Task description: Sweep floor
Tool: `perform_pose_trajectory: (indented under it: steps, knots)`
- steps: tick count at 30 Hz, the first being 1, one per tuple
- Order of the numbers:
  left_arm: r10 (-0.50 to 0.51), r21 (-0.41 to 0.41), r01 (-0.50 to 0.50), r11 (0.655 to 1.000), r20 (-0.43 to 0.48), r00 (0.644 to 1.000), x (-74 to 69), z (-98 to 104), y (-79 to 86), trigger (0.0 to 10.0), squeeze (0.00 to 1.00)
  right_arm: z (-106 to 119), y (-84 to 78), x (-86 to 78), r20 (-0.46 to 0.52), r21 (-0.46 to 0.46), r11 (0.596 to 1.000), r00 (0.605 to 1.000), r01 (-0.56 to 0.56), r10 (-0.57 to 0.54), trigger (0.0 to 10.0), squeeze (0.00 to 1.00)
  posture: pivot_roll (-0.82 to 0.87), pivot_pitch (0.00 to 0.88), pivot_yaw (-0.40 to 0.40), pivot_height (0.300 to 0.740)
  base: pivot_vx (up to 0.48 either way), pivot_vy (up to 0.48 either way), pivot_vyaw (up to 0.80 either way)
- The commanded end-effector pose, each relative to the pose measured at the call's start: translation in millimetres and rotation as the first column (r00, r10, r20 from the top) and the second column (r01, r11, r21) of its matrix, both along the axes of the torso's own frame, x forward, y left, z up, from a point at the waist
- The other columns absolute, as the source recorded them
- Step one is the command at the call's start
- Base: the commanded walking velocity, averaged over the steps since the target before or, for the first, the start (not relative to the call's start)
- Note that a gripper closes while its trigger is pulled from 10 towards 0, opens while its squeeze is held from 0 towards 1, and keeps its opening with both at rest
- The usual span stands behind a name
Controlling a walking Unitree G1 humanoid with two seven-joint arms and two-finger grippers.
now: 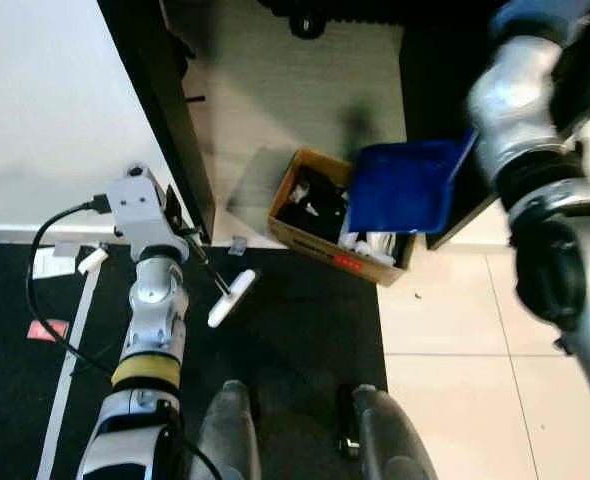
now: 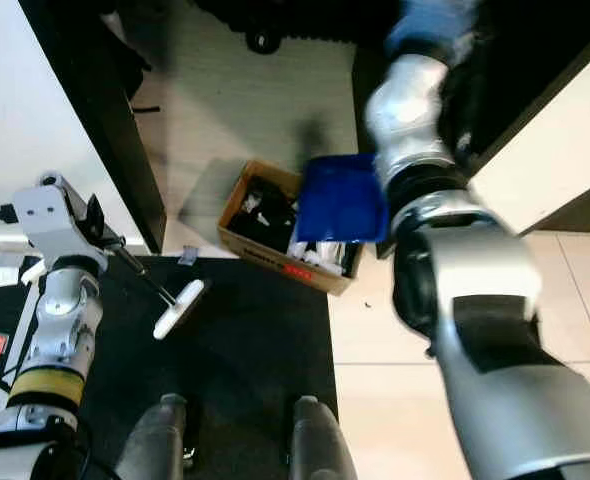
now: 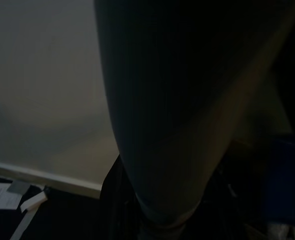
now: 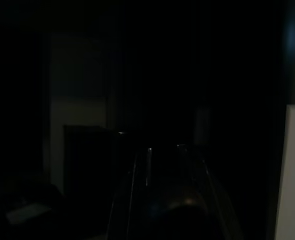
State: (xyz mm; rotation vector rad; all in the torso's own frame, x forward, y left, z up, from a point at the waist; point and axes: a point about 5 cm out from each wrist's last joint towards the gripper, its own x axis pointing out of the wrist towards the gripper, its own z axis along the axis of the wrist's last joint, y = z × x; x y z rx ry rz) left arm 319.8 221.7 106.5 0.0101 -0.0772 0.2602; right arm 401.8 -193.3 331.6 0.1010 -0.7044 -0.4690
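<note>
Dustpan [image 1: 407,186], blue, is tipped over the open cardboard box [image 1: 320,236] on the floor, its mouth toward the rubbish already inside. By the look of it, this is the emptying step, with the sweeping itself mostly done.

The right arm reaches in from above, and its tool [image 2: 393,190] seems to carry the dustpan at the handle, though whether the fingers are clamped on it cannot be told.

The left tool [image 1: 187,238] is closed on a thin dark handle ending in a small white brush [image 1: 232,297], held low over the black mat [image 1: 305,330], well apart from the dustpan. A few paper scraps [image 1: 55,262] lie by the wall.

Next, the pan probably needs a steeper tilt so everything slides into the box.
</note>
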Motion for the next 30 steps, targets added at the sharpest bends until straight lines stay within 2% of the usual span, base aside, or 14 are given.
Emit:
perform_pose_trajectory:
  steps: [1,4,7,8,9,10,12,14,16,20,21,23,25,30]
  knots:
    - [0.007,0.020,-0.007,1.000,-0.020,1.000,-0.3,-2,5.4,10.0,0.00,25,-17.4,-6.5,0.103,0.060,0.998,0.994,-0.028,0.021,10.0,0.00,0.02,0.126,-0.092,0.740,0.000,0.000,0.00]
    - [0.006,0.020,-0.005,1.000,-0.018,1.000,0.8,-1,5.5,10.0,0.00,28,-24.7,-7.6,0.118,0.082,0.995,0.992,-0.053,0.044,10.0,0.00,0.02,0.125,-0.090,0.740,0.000,0.000,0.00]
    - [-0.002,0.031,0.003,1.000,-0.011,1.000,3.7,2,5.8,10.0,0.00,31,-34.6,-7.2,0.140,0.055,0.973,0.967,-0.223,0.213,10.0,0.00,0.01,0.119,-0.084,0.740,0.000,0.000,0.00]
    - [-0.013,0.061,0.014,0.998,-0.014,1.000,4.8,5,5.9,10.0,0.00,22,-32.9,-3.8,0.088,0.023,0.962,0.959,-0.271,0.268,10.0,0.00,0.00,0.113,-0.081,0.740,0.000,0.000,0.00]
    - [-0.013,0.061,0.014,0.998,-0.014,1.000,4.8,5,5.9,10.0,0.00,22,-32.9,-3.8,0.088,0.023,0.962,0.959,-0.271,0.268,10.0,0.00,0.00,0.113,-0.081,0.740,0.000,0.000,0.00]
    - [-0.020,0.084,0.021,0.996,-0.018,1.000,5.6,7,5.9,10.0,0.00,15,-31.4,-1.4,0.048,0.005,0.954,0.953,-0.299,0.299,10.0,0.00,0.00,0.111,-0.081,0.740,0.000,0.000,0.00]
    - [-0.038,0.151,0.040,0.988,-0.019,0.999,8.2,16,6.8,10.0,0.00,-14,-24.4,6.2,-0.081,0.007,0.900,0.897,-0.436,0.435,10.0,0.00,0.01,0.099,-0.079,0.740,0.000,0.000,0.00]
    - [-0.038,0.203,0.042,0.978,-0.026,0.999,10.5,22,9.3,10.0,0.00,-35,-21.4,8.6,-0.130,0.054,0.847,0.837,-0.529,0.531,10.0,0.00,0.01,0.097,-0.079,0.740,0.000,0.000,0.00]
    - [-0.020,0.284,0.030,0.958,-0.037,0.999,12.8,32,17.0,10.0,0.00,-62,-18.9,8.1,-0.211,0.072,0.811,0.786,-0.580,0.581,10.0,0.00,0.01,0.094,-0.077,0.740,0.000,0.000,0.00]
    - [0.046,0.369,-0.015,0.929,-0.075,0.996,16.0,45,35.4,10.0,0.00,-108,-16.8,2.5,-0.328,0.133,0.750,0.685,-0.648,0.650,10.0,0.00,0.02,0.080,-0.062,0.740,0.000,0.000,0.00]
    - [0.046,0.369,-0.015,0.929,-0.075,0.996,16.0,45,35.4,10.0,0.00,-108,-16.8,2.5,-0.328,0.133,0.750,0.685,-0.648,0.650,10.0,0.00,0.02,0.080,-0.062,0.740,0.000,0.000,0.00]
    - [0.054,0.374,-0.021,0.927,-0.077,0.996,18.0,52,39.8,10.0,0.00,-127,-16.3,-1.9,-0.360,0.171,0.724,0.641,-0.669,0.678,10.0,0.00,0.03,0.072,-0.054,0.740,0.000,0.000,0.00]
    - [0.027,0.322,-0.003,0.947,-0.072,0.997,20.2,52,35.7,10.0,0.00,-144,-14.6,-6.4,-0.384,0.208,0.696,0.597,-0.687,0.704,10.0,0.00,0.03,0.066,-0.046,0.740,0.000,0.000,0.00]
    - [0.014,0.293,0.014,0.956,-0.091,0.996,20.9,46,29.6,10.0,0.00,-150,-15.7,-9.6,-0.376,0.230,0.674,0.575,-0.702,0.727,10.0,0.00,0.03,0.062,-0.033,0.740,0.000,0.000,0.00]
